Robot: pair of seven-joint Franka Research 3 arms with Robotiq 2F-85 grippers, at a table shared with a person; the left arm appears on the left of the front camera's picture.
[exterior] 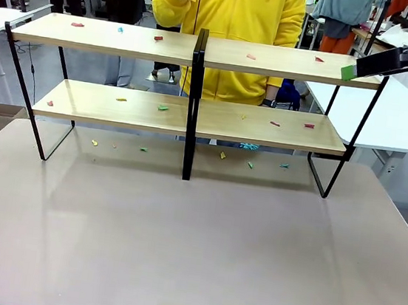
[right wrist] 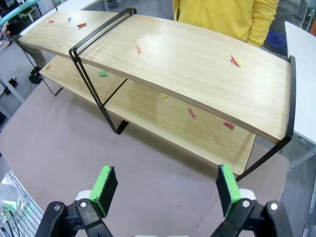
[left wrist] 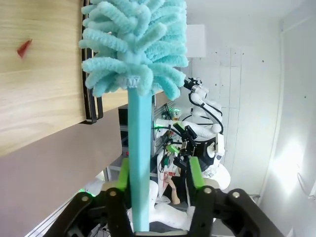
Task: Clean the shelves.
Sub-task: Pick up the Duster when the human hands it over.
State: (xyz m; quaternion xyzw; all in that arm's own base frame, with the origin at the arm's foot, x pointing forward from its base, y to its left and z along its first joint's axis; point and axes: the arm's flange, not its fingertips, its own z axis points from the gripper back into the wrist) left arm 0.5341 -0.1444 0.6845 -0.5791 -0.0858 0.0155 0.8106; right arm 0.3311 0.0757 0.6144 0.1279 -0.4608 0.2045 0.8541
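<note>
**Left gripper**, left wrist view. The fingers stand apart on either side of the teal handle of a duster. One green pad lies against the handle and the other stands clear of it, so there is no pinch. Past the fingertips, the fluffy teal head sits just beside a light-wood board and the black double frame at the middle of the shelves. Whether the head touches them cannot be told.

**Right gripper**, right wrist view. The fingers are spread wide with nothing between them. The shelves lie beyond and apart from the fingertips, seen obliquely from above, with one end nearest.

**Front view.** The shelves stand on the far half of the taupe table. The right gripper's green-tipped finger enters from the upper right, by the right end of the right top board; contact cannot be told. The duster's head shows at the top edge, above the left top board.

**The shelves.** These are two units side by side, each with two long light-wood boards, one above the other, on a thin black metal frame. The two frames meet at the centre, and the end legs are looped. Small scraps in red, green, blue and yellow lie scattered on all the boards, and more lie on the table beneath the lower ones.

**Behind.** A person in a yellow top stands at the far side of the table.
</note>
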